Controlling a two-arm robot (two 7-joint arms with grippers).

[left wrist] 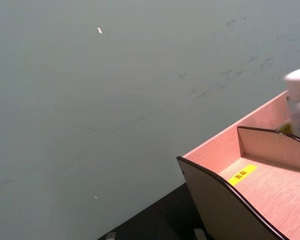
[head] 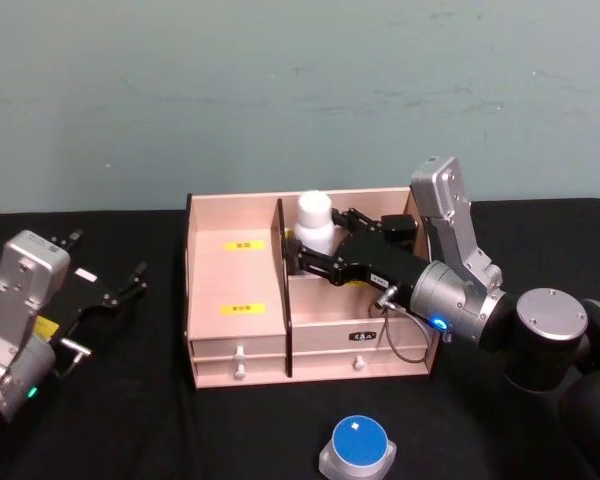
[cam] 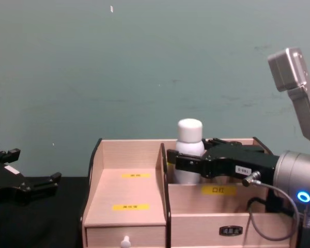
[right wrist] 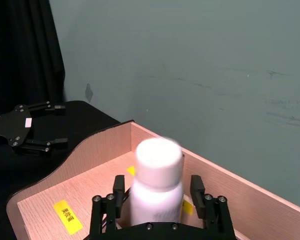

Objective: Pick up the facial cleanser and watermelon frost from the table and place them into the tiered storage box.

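**Counter**: black cloth, carrying the box and one loose item.

**Box**: stands at mid-counter. A tall divider splits it into left and right halves, with small drawers along the front.

**Right tool**: reaches into the rear right compartment, just beside the divider. Its fingers stand open on both sides of the bottle, below the cap.

**Left tool**: parked over the counter's left side, well apart from the box, fingers spread and holding nothing.

**Bottle**: white, upright, round-bodied, with a wide cap; taken to be the facial cleanser. Its base is hidden from view. It is probably stiff plastic, fairly light and smooth enough to slip. A hold on the straight body under the cap keeps it plumb, whereas a hold on the cap alone would let it swing.

**Jar**: low and wide, with a blue lid, near the counter's front edge before the box; presumably the watermelon frost. It is likely light and rigid. It should be taken across its side walls with the tool well spread, since the flat lid offers no purchase.
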